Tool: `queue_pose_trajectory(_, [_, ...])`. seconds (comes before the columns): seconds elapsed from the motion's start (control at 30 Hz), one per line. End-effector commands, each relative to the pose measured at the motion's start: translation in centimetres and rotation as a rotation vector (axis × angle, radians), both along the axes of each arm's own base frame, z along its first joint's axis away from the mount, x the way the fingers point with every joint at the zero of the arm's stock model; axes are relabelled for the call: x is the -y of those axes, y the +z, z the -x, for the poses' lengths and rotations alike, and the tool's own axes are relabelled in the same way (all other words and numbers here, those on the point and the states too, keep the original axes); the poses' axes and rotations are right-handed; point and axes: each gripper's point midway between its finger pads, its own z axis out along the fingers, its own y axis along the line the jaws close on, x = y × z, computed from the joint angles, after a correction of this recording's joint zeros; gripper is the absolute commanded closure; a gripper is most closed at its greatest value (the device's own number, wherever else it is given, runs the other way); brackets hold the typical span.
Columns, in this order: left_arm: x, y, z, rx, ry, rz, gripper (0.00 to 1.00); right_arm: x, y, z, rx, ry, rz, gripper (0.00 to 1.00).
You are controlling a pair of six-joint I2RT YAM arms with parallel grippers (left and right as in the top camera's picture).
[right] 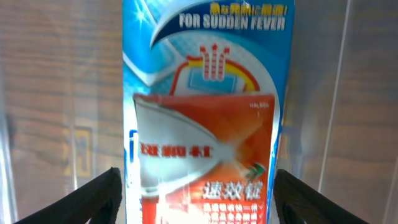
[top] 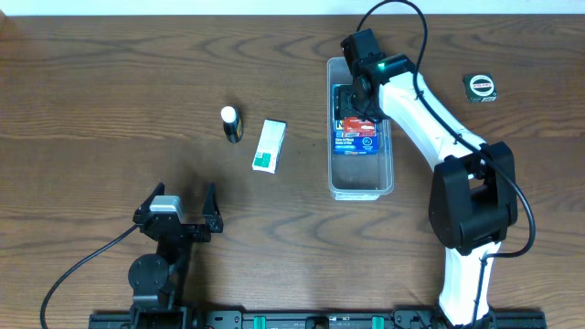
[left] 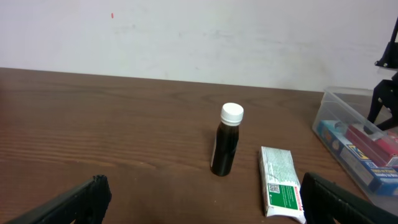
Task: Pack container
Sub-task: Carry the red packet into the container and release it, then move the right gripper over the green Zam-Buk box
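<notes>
The clear plastic container (top: pixel 361 190) stands lengthwise right of the table's middle. In it lies a blue box (top: pixel 363 143) with a red box (top: pixel 356 122) on top. My right gripper (top: pixel 355 97) reaches down into the far end of the bin. In the right wrist view its jaws (right: pixel 196 199) stand open on either side of the red box (right: pixel 205 155), which rests on the blue box (right: pixel 205 56), with the container's wall (right: pixel 339 93) alongside. My left gripper (top: pixel 178 203) is open and empty near the front left, well above the table (left: pixel 202 199).
A dark bottle with a white cap (top: pixel 230 123) (left: pixel 227 140) stands left of centre. A white-and-green box (top: pixel 269 146) (left: pixel 281 183) lies beside it. A small black square item (top: pixel 480 87) sits at the far right. The container (left: pixel 329 115) shows at the left wrist view's right edge.
</notes>
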Motion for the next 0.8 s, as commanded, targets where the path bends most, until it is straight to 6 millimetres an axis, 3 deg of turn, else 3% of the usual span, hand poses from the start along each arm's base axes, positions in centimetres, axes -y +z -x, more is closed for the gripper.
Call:
queue_pose_trajectory(0.0, [0.2, -1.5, 0.1, -0.044, -0.012, -0.012, 0.02, -1.1, 3.1, -0.8, 0.063, 0.048, -0.035, 0.21])
queue_pose_trajectory(0.13, [0.2, -1.5, 0.1, -0.044, -0.012, -0.012, 0.02, -1.0, 10.0, -1.5, 0.210, 0.098, -0.062, 0.16])
queue_pose_trajectory(0.23, [0.2, -1.5, 0.1, -0.044, -0.012, -0.012, 0.02, 0.6, 14.8, -1.6, 0.318, 0.120, -0.054, 0.14])
queue_pose_trajectory(0.33, [0.2, -1.5, 0.1, -0.044, -0.012, -0.012, 0.02, 5.7, 18.9, -1.3, 0.405, 0.061, 0.048, 0.13])
queue_pose_trajectory(0.4, [0.2, -1.5, 0.1, -0.044, -0.012, -0.012, 0.02, 9.4, 20.2, -1.0, 0.424, 0.020, 0.135, 0.13])
queue_pose_trajectory(0.53, [0.2, -1.5, 0.1, -0.044, -0.012, -0.012, 0.02, 16.1, 20.8, -0.9, 0.408, 0.019, 0.258, 0.09])
queue_pose_trajectory(0.63, [0.2, -1.5, 0.1, -0.044, -0.012, -0.012, 0.02, 20.5, 19.4, -1.5, 0.367, -0.013, 0.293, 0.06])
queue_pose_trajectory(0.77, [0.2, -1.5, 0.1, -0.044, -0.012, -0.012, 0.02, 24.0, 16.0, -2.8, 0.318, -0.003, 0.238, 0.04])
